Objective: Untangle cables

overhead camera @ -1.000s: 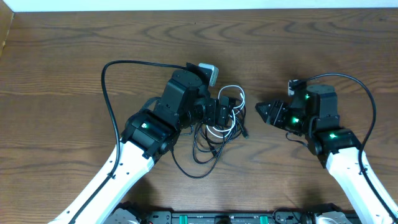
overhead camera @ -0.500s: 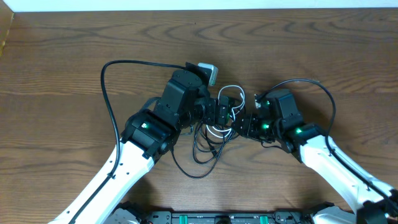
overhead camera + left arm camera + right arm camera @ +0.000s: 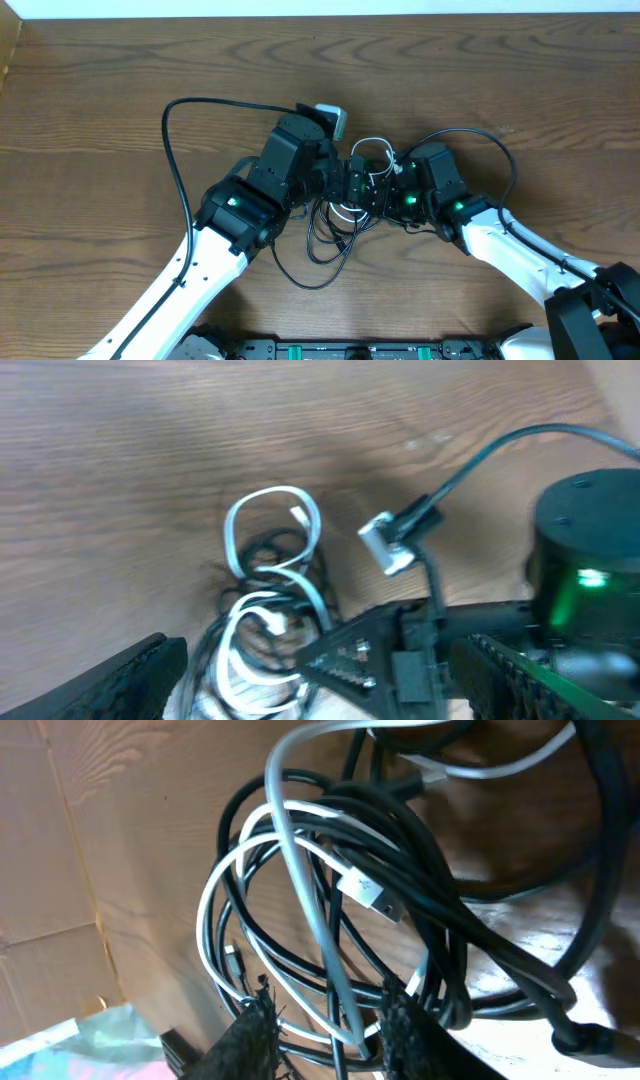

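Noted right gripper (image 3: 335,1028) brought in from right edge onto cables (image 3: 343,208) tangled mid-table (image 3: 100,100), jaws narrowing round strands, grip unconfirmed; left gripper (image 3: 356,184) wide open; pull-apart likely next.

This looks like a robot lab. Two white robot arms (image 3: 175,285) stand at a brown wooden table (image 3: 90,90)

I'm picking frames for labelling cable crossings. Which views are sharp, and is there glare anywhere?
Overhead: sharp, evenly lit, but the cables are small there. Left wrist: soft and smeared throughout, the white cable blurred. Right wrist: crossings crisp up close; a washed-out bright patch on the table at lower right.
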Controlling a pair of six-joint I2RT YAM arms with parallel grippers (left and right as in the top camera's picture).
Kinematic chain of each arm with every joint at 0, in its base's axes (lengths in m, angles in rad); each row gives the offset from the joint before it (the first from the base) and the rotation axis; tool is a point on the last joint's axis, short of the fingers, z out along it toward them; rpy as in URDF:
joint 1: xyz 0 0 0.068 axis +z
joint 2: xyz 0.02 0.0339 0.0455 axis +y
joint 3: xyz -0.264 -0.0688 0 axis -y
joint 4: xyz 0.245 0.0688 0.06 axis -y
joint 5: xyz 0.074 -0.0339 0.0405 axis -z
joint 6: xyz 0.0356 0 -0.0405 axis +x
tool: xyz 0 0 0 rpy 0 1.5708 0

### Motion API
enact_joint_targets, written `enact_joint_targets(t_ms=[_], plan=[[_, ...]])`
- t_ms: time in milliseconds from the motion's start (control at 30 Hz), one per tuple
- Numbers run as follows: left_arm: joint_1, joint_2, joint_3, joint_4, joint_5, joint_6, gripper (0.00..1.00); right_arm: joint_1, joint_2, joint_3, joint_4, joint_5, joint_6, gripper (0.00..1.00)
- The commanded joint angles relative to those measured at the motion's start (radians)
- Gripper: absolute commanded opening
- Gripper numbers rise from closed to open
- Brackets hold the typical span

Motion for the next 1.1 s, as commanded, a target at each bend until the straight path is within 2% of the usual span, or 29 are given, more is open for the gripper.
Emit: enact_joint_targets(t_ms=[0, 33, 67, 233, 367, 567, 767, 933, 1067], plan=[[0.003, 0.006, 0.020, -0.023, -0.085, 0.009, 0.90, 0.010, 0.007, -0.001, 0.005, -0.010, 0.029, 0.15], [0.003, 0.006, 0.020, -0.026, -0.088, 0.009, 0.90, 0.010, 0.007, -0.001, 0.004, -0.010, 0.028, 0.05], [0.003, 0.006, 0.020, -0.026, -0.088, 0.009, 0.90, 0.010, 0.007, -0.001, 0.004, -0.010, 0.027, 0.01], [0.006, 0.003, 0.020, -0.034, -0.132, 0.008, 0.90, 0.001, -0.007, 0.002, 0.042, -0.015, -0.105, 0.01], [0.027, -0.003, 0.020, -0.067, -0.144, 0.009, 0.90, -0.068, -0.103, 0.026, 0.041, -0.084, -0.206, 0.01], [0.060, -0.003, 0.020, -0.082, -0.144, 0.005, 0.90, -0.174, -0.300, 0.071, 0.036, -0.089, -0.277, 0.02], [0.061, -0.003, 0.020, -0.083, -0.143, 0.005, 0.90, -0.284, -0.436, 0.136, 0.033, -0.089, -0.287, 0.01], [0.061, -0.001, 0.020, -0.097, -0.144, 0.005, 0.90, -0.356, -0.475, 0.248, 0.029, -0.097, -0.322, 0.01], [0.061, 0.000, 0.019, -0.114, -0.144, 0.005, 0.90, -0.369, -0.465, 0.383, -0.017, -0.079, -0.413, 0.01]])
